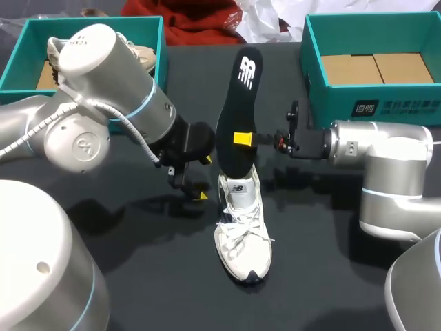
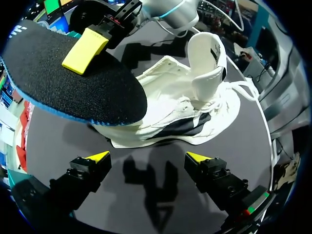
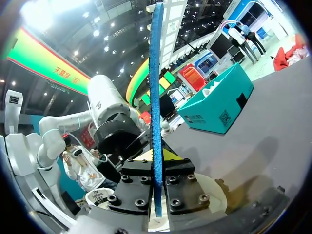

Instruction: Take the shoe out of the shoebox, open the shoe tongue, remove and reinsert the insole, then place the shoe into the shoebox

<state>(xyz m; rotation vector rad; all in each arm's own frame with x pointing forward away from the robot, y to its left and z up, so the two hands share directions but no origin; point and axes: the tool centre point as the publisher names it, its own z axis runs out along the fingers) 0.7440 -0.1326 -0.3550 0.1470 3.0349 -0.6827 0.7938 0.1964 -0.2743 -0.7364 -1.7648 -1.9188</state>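
My right pincer [image 1: 241, 138] is pinching the black insole [image 1: 238, 110] about a third of the way up from its lower end, one yellow tip on the face I can see and the other behind it. The insole leans well back above the middle of the tabletop [image 1: 331, 276], logo end up. In the right wrist view it runs edge-on straight between my two fingers, showing a thin blue rim. Its lower end hangs over the opening of the shoe [image 1: 242, 231]. I cannot tell whether it touches the inside.

The white shoe rests on its sole on the tabletop, out of both boxes, toe toward the near edge and heel toward the far side. Its tongue [image 2: 207, 61] is pulled up and stands high, and the laces [image 1: 241, 231] lie loose across the top.

My left pincer [image 1: 202, 178] hangs just beside the shoe's heel on my left, fingers spread and holding nothing. In the left wrist view its two yellow tips stand wide apart over bare tabletop, with the side of the shoe ahead of them and the insole's black face above that.

The left box [image 1: 34, 31] sits at the far left corner, partly behind my left arm, with another shoe [image 1: 140, 54] in it. The right box [image 1: 386, 103] is at the far right, its brown cardboard bottom [image 1: 375, 69] in view.
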